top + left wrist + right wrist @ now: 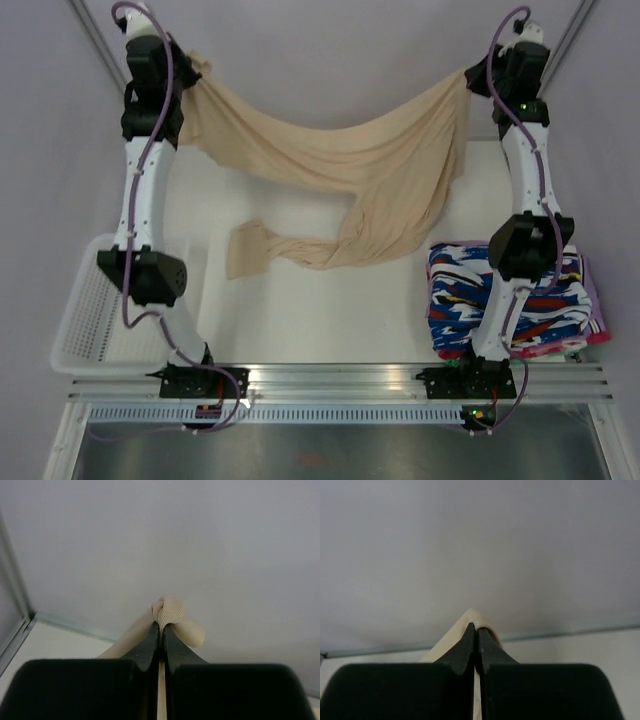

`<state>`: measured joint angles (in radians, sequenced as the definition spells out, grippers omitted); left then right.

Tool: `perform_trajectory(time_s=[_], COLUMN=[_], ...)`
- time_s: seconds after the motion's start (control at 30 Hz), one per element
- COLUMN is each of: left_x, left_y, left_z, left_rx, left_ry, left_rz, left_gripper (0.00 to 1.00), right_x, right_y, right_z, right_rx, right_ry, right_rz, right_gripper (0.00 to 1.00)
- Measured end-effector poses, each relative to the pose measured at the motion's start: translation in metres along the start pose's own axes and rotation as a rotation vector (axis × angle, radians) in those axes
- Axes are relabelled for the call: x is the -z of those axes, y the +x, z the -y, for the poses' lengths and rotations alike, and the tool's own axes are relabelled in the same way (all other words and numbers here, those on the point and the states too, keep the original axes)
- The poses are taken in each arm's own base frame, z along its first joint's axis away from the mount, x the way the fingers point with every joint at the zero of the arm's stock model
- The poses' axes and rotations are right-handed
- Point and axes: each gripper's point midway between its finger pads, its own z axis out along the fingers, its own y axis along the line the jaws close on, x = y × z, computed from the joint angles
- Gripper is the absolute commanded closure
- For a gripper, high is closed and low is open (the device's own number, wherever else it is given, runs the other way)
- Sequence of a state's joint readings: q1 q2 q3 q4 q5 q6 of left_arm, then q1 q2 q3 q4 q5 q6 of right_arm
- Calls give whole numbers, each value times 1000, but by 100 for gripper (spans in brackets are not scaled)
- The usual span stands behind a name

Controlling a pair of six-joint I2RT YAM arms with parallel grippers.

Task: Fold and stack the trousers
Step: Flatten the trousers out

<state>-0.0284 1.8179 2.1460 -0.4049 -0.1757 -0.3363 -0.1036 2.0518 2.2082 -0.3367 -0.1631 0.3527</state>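
Note:
The beige trousers (340, 170) hang in a sagging span between my two raised grippers at the far side of the table. One leg trails down onto the tabletop, its end at the middle left (250, 255). My left gripper (190, 68) is shut on the trousers' left corner; in the left wrist view a knot of beige cloth (170, 612) bulges past the closed fingertips (161, 626). My right gripper (474, 78) is shut on the right corner, and a fold of cloth (472, 617) peeks over its closed tips (476, 628).
A stack of folded blue, white, red and black patterned garments (455, 300) lies at the near right, partly under my right arm. A white mesh basket (85, 320) sits at the near left edge beside my left arm. Grey walls close the back.

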Motion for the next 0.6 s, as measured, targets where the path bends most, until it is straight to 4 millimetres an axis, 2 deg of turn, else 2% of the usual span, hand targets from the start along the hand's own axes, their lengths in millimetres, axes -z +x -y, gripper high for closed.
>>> perform_trajectory(time_s=[0.03, 0.07, 0.1, 0.17, 0.27, 0.37, 0.43, 0.47, 0.5, 0.57, 0.6], left_x=[-19, -27, -37, -42, -26, 10, 35, 49, 63, 86, 94], left_y=[-23, -34, -48, -65, -88, -112, -128, -134, -131, -111, -97], left_z=[15, 22, 30, 36, 36, 39, 44, 47, 48, 47, 46], left_rx=[19, 27, 39, 56, 72, 73, 73, 71, 66, 52, 44], left_ry=[41, 61, 86, 111, 136, 187, 224, 252, 275, 313, 327], left_rz=[62, 101, 154, 226, 310, 369, 403, 430, 426, 393, 363], left_gripper=[98, 98, 98, 98, 98, 98, 98, 98, 98, 98, 98], right_x=[-13, -25, -30, -28, 2, 50, 80, 93, 106, 120, 121], right_y=[-12, -26, -38, -56, -85, -117, -128, -130, -124, -90, -64], right_z=[-4, -8, -11, -14, -19, -36, -48, -53, -55, -51, -43], right_rx=[-7, -15, -27, -49, -38, 32, 81, 107, 123, 138, 132], right_ry=[-28, -57, -85, -119, -134, -170, -193, -208, -216, -224, -216], right_rz=[31, 70, 109, 171, 254, 322, 346, 359, 352, 292, 241], right_gripper=[100, 100, 100, 100, 100, 100, 100, 100, 100, 100, 100])
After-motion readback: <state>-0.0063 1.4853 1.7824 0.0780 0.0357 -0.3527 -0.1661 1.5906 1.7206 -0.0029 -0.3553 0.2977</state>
